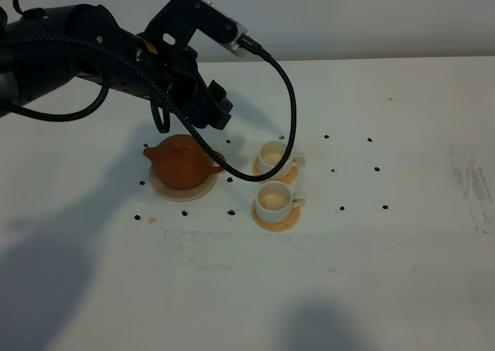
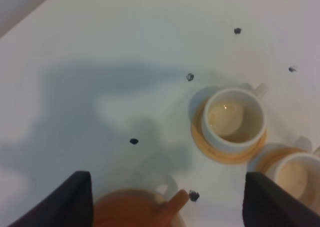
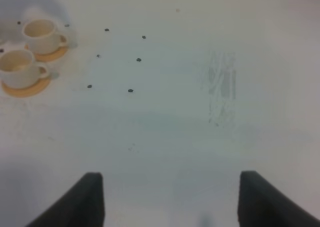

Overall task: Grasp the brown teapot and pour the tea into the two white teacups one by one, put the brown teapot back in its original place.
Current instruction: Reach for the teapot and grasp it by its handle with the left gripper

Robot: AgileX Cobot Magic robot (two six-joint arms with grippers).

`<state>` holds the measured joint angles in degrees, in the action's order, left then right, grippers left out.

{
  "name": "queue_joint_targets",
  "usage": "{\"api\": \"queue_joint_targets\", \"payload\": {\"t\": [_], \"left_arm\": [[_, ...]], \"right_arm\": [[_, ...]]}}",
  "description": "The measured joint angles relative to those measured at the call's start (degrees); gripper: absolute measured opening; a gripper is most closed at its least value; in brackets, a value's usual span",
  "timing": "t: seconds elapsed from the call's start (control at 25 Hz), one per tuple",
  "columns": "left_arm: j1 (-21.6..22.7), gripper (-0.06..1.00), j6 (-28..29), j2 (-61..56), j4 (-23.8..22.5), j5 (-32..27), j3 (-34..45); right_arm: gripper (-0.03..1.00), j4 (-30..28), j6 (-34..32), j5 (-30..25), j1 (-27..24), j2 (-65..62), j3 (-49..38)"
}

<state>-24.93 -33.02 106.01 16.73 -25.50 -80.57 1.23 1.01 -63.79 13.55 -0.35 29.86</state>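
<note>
**Observer:** Left claw, state?

**Me:** My left claw is spread wide, with nothing between the fingers. It hangs over the white tabletop, just behind the squat reddish-brown clay teapot, not touching it. In the left wrist view the pot sits low, between my two dark fingers.

**Observer:** Teapot placement?

**Me:** Upright, lid on, seated on the round flat cream saucer. The saucer rim shows around the base. The pointed spout faces away from the cups and the loop handle faces toward them.

**Observer:** Cups?

**Me:** Two small white cylindrical cups, the farther teacup and the nearer teacup. Both stand just beside the pot, to its right in the high view. Each sits on its own flat round orange coaster, side handle pointing away from the pot. They are close together but not touching. The insides look pale tan; liquid or stain, cannot tell.

**Observer:** Right claw?

**Me:** My right claw is also agape and empty, over bare tabletop well apart from the cups. It is out of the high view.

**Observer:** Anything else?

**Me:** Small black dots lie scattered around the pot and cups. There is a scuffed grey patch far right. A black braided cable droops from my left wrist, between the pot and the farther teacup in the high view.
</note>
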Motion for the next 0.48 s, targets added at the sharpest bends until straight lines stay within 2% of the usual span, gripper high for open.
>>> {"api": "queue_joint_targets", "payload": {"t": [0.16,0.36,0.48], "left_arm": [[-0.24,0.60,-0.32,0.00,0.00,1.37,0.00],[-0.24,0.60,-0.49,0.86,0.06,2.07,0.00],[-0.24,0.60,-0.49,2.22,0.06,1.95,0.00]], "right_arm": [[0.55,0.10,0.00,0.00,-1.32,0.00,0.00],[0.55,0.47,0.00,0.00,-7.14,0.00,0.00],[0.55,0.51,0.00,0.00,-7.67,0.00,0.00]]}}
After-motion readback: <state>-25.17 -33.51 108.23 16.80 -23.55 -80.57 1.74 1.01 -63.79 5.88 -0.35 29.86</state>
